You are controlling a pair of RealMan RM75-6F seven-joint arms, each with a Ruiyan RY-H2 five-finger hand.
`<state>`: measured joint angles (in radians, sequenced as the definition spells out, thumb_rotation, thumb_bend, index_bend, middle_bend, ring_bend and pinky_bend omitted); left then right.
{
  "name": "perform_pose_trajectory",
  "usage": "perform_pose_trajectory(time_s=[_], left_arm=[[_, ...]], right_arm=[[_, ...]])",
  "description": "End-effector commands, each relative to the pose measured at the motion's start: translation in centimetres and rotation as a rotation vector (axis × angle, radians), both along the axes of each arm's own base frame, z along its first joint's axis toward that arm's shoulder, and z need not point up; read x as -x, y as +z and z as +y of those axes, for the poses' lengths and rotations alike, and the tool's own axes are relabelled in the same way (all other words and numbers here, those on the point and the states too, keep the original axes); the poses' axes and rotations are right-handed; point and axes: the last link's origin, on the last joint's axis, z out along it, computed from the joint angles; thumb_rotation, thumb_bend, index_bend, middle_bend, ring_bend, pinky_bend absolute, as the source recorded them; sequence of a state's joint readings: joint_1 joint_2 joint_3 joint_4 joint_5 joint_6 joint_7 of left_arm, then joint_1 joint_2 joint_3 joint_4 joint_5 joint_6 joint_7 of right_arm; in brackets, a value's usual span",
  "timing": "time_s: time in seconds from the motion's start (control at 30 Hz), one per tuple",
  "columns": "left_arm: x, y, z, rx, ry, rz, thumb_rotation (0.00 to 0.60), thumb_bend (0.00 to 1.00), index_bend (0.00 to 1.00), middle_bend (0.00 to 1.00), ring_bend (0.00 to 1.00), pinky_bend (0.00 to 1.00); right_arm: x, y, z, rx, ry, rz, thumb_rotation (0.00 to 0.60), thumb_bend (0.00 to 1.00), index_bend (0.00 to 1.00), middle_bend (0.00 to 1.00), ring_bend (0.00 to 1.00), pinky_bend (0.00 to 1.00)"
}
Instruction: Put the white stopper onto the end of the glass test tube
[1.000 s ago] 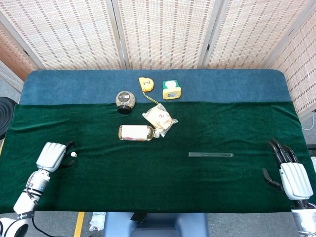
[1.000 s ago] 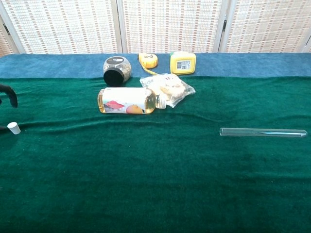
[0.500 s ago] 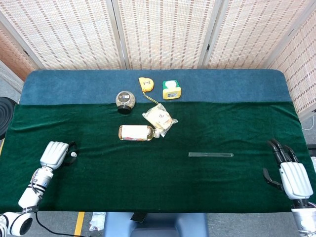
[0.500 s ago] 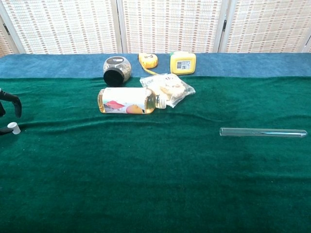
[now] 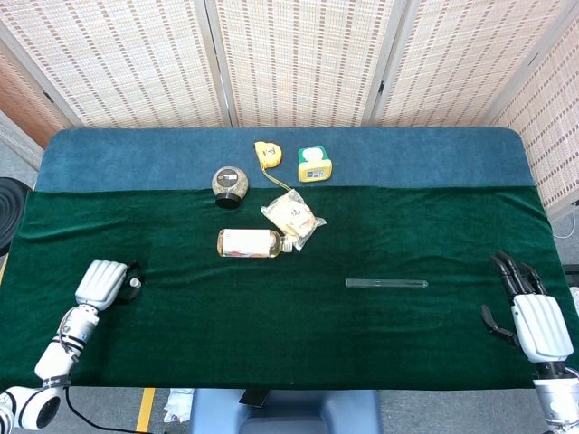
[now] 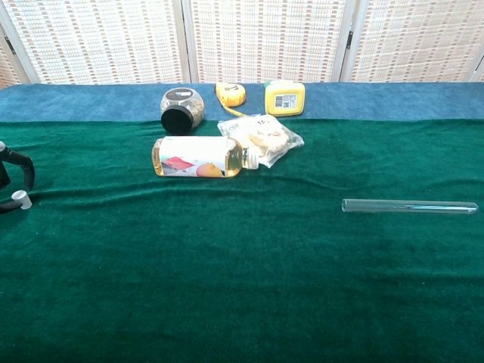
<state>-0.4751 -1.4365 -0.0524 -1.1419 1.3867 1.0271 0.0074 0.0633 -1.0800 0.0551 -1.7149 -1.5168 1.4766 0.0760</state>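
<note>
Left hand (image 5: 101,283): dark fingers (image 6: 23,168) curl over small white stopper (image 6: 20,200); grasp cannot be told. Right hand (image 5: 534,318): fingers spread, empty, well apart from the clear cylindrical glass test tube (image 6: 409,206).

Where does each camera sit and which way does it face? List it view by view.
Head view: high above the near edge, looking down at the table; both the left hand and the right hand show.
Chest view: low at the near edge, looking across; only dark fingers by the stopper.
Shared: test tube, stopper, bottle.

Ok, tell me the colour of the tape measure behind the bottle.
Yellow; the tape measure shows best in the chest view.
</note>
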Motion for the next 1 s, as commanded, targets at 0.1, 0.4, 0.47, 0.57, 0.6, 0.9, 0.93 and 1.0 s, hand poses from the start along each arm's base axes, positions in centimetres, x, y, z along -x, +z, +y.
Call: perform_pose_trajectory(time_s=[0.1,0.4,0.47,0.57,0.6,0.9,0.93,1.0], left_arm=[[0.0,-0.05,0.1,0.004,0.004,0.003,0.6,0.39,0.49,0.96,0.91,0.89],[0.04,-0.1,0.05,0.008,0.009,0.005,0.6,0.41,0.5,0.96,0.91,0.89],[0.07,-0.08,0.03,0.007,0.01,0.004,0.6,0.41,0.51,0.96,0.91,0.89],[0.09,-0.06,0.02,0.003,0.008,0.005,0.6,0.41,0.52,0.96,0.91,0.89],[0.1,-0.06,0.03,0.003,0.008,0.005,0.6,0.42,0.53,0.96,0.91,0.89],[0.07,-0.04,0.14,-0.003,0.005,0.002,0.6,0.44,0.56,0.96,0.91,0.89],[0.05,0.0,0.17,-0.004,0.003,0.002,0.6,0.44,0.57,0.96,0.91,0.89],[-0.06,0.14,0.18,-0.009,-0.002,-0.002,0.6,0.45,0.58,0.96,0.91,0.89]], right_arm=[[0.04,-0.02,0.04,0.0,-0.005,0.0,0.6,0.49,0.03,0.07,0.22,0.09],[0.03,-0.02,0.05,0.001,-0.006,0.0,0.6,0.49,0.03,0.07,0.22,0.09],[0.03,0.0,0.06,0.001,-0.006,0.0,0.6,0.49,0.03,0.07,0.22,0.09],[0.06,-0.04,0.09,-0.001,-0.007,-0.001,0.6,0.49,0.03,0.07,0.22,0.09],[0.06,-0.05,0.09,-0.001,-0.008,-0.001,0.6,0.49,0.03,0.07,0.22,0.09],[0.01,-0.03,0.14,0.0,-0.007,-0.001,0.6,0.49,0.03,0.07,0.22,0.09],[0.0,-0.02,0.15,0.0,-0.006,0.0,0.6,0.49,0.03,0.07,0.22,0.09],[-0.08,0.0,0.15,0.003,-0.001,-0.001,0.6,0.49,0.03,0.08,0.22,0.09]])
